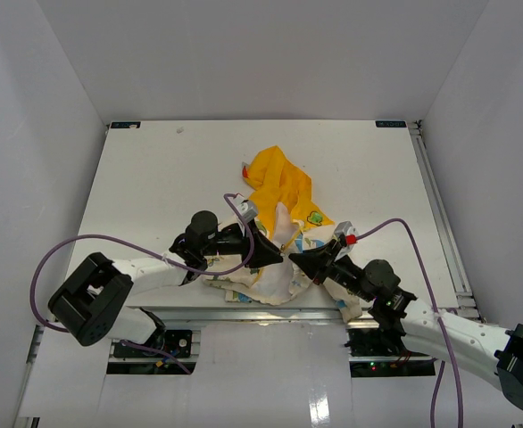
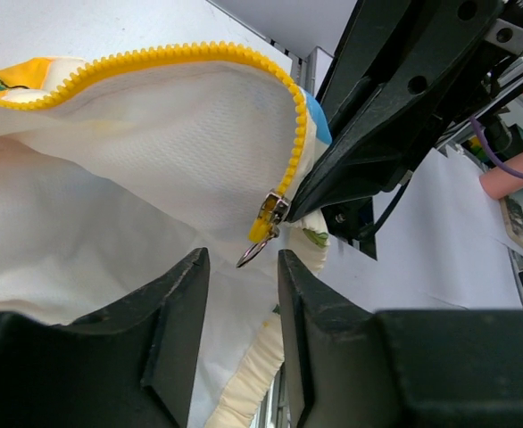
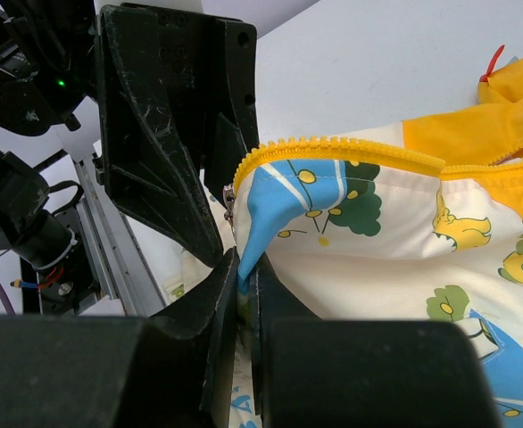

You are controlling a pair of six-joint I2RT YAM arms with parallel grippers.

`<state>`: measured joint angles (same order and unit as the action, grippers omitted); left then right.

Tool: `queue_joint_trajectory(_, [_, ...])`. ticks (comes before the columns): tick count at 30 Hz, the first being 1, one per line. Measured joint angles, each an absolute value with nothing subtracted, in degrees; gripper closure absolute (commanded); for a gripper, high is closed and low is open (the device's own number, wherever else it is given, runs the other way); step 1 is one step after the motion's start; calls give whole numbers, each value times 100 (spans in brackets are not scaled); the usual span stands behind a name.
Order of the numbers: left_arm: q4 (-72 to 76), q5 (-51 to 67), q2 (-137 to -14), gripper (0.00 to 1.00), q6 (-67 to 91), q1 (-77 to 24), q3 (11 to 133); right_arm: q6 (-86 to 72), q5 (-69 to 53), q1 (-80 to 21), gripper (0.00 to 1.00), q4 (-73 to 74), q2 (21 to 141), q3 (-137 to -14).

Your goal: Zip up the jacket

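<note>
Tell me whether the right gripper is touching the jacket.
Touching. The right wrist view shows the right gripper shut on the jacket at its blue-printed edge.

A white table (image 1: 154, 187) is seen from above. The jacket (image 1: 284, 187) is laid crumpled on it, between the middle of the table and its near edge, a little right of centre. The yellow-orange hood (image 1: 275, 174) is spread toward the far edge, while the cream printed body (image 1: 275, 281) is bunched close to the near edge. A small dark mark (image 1: 179, 131) is noted by the far left corner, and a metal rail (image 1: 442, 223) is run along the right edge
</note>
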<state>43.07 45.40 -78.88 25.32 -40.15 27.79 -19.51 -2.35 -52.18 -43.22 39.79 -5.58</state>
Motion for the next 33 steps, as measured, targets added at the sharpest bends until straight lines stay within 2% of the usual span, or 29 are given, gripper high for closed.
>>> queue_joint_trajectory(4, [4506, 4604, -7926, 67, 2618, -4027, 2779, -1951, -237, -5218, 92, -4322, 3979, -558])
queue_joint_trajectory(10, [4643, 4670, -7931, 97, 2733, -4027, 2779, -1949, -232, -5218, 92, -4321, 3979, -558])
queue_joint_trajectory(11, [4639, 4687, -7931, 100, 2744, -4027, 2779, -1949, -222, -5218, 92, -4319, 3979, -558])
queue_joint_trajectory(23, [4201, 4115, -7621, 100, 2588, -4057, 2639, -1840, 50, -5218, 92, -3749, 3838, -746])
queue_joint_trajectory(28, [3859, 3780, -7409, 93, 2432, -4075, 2639, -1791, 123, -5218, 92, -3587, 3786, -775])
queue_joint_trajectory(29, [3814, 3746, -7380, 90, 2410, -4078, 2639, -1785, 127, -5219, 92, -3581, 3786, -775])
queue_joint_trajectory(33, [3674, 3663, -7324, 64, 2338, -4099, 2639, -1776, 126, -5220, 92, -3566, 3787, -776])
